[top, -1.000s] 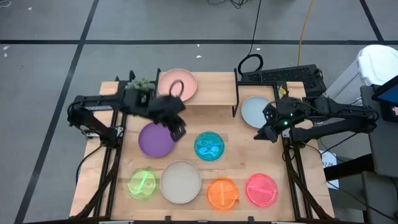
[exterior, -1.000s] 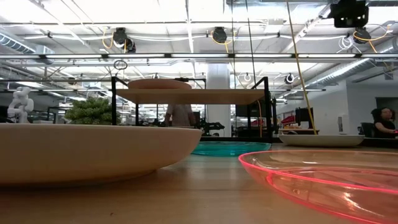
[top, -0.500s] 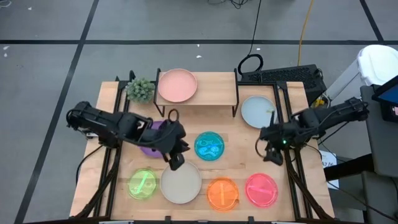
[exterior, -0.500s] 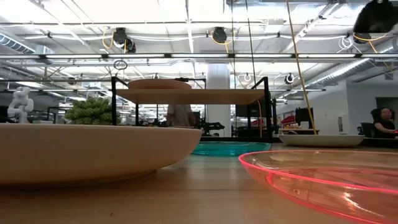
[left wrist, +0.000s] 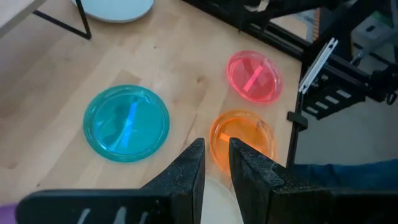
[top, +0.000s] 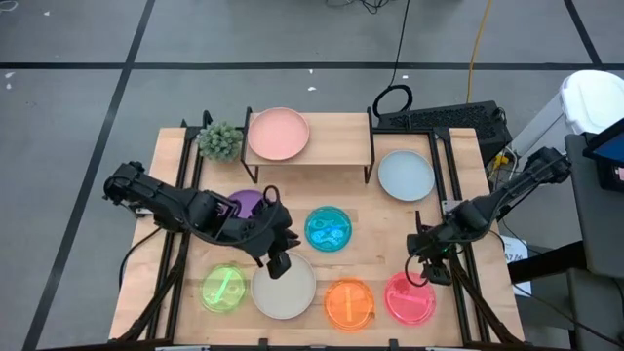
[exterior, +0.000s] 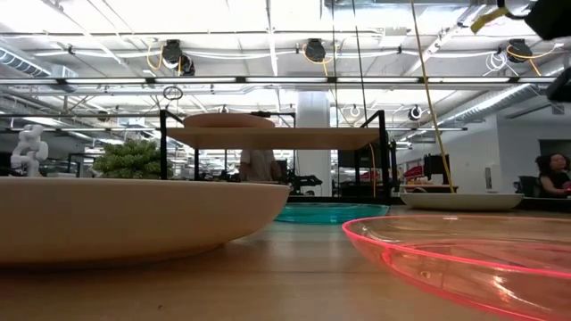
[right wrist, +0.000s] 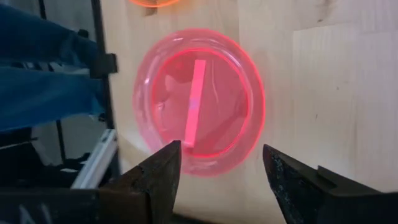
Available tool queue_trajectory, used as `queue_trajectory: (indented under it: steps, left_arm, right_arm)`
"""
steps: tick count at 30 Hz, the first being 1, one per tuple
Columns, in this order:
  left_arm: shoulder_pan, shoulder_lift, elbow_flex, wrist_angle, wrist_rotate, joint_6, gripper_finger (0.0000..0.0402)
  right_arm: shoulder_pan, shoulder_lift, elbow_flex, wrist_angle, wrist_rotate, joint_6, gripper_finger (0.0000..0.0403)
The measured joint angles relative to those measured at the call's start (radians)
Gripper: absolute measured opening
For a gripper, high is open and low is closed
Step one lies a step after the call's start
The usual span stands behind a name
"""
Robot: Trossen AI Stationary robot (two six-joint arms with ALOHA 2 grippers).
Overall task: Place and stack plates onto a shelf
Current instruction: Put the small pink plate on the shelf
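Note:
The light-wood shelf stands at the table's far side with the pale pink plate resting flat on its left half. The grey-blue plate lies on the table to its right. The purple plate is partly hidden under my left arm. The blue, green, cream, orange and hot pink plates lie flat on the table. My left gripper hovers over the cream plate's far edge, its fingers a narrow gap apart. My right gripper hangs partly open above the hot pink plate.
A small potted plant stands at the shelf's left end. A dark keyboard and a cable loop lie at the far right corner. Dark metal frames run along both table sides. The shelf's right half is bare.
My left gripper has moved from beside the purple plate toward the table's near edge and now hangs over the cream plate. My right gripper has moved from beside the grey-blue plate toward the near edge, ending over the hot pink plate. No plate has moved.

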Motion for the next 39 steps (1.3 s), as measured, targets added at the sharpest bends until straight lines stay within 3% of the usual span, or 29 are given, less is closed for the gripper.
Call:
queue_trajectory:
  steps: [10,25,34,39]
  left_arm:
    - [-0.001,0.000,-0.002,0.000,-0.004,-0.016,0.0076]
    - [0.007,0.000,-0.002,-0.001,0.011,0.027,0.0076]
    - [0.007,0.000,-0.002,-0.001,0.019,0.025,0.0076]
    - [0.007,0.000,-0.002,-0.001,0.019,0.025,0.0076]
  right_arm:
    - [0.029,0.000,-0.155,0.141,0.012,-0.012,0.0220]
    - [0.031,0.000,-0.333,0.376,0.020,0.097,0.0215]
    - [0.031,0.000,-0.357,0.423,0.019,0.107,0.0213]
    - [0.047,0.000,-0.357,0.423,0.019,0.102,0.0193]
